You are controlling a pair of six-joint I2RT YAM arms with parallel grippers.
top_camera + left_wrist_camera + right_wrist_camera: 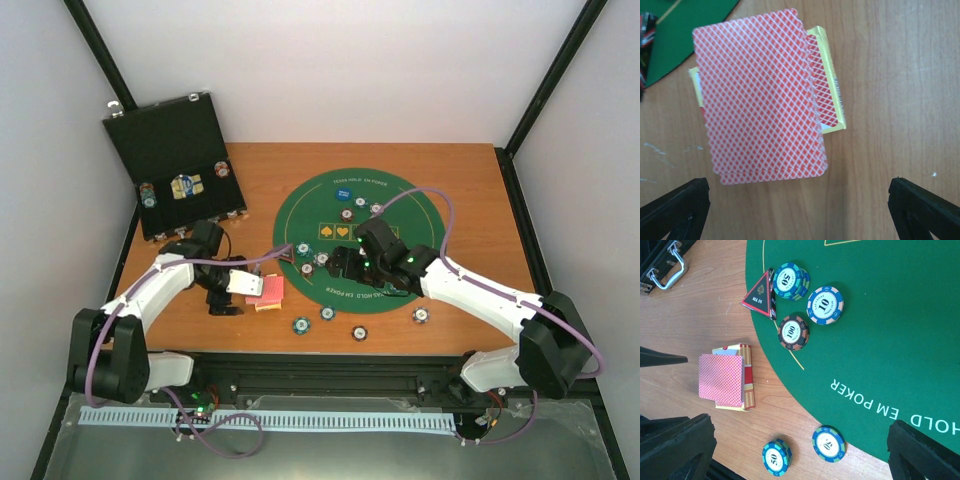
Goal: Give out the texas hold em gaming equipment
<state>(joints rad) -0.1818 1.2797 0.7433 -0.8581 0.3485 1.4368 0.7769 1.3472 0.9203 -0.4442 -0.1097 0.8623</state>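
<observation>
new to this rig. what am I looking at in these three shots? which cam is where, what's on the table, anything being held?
Two small robot arms are bolted at the near edge of a wooden table. The wide picture comes from a fixed camera above and behind them, so the left arm is on the left and the right arm on the right. The other two pictures come from a camera on each wrist. The black shapes in their bottom corners are that arm's own jaws.

On the table lie a round green poker mat, an open black case at the far left, scattered poker chips, a triangular ALL IN marker, and a red-backed card stack resting on a yellow box.

Nothing is held. Both pairs of jaws stand wide open, the left over the cards, the right over the mat's edge.
</observation>
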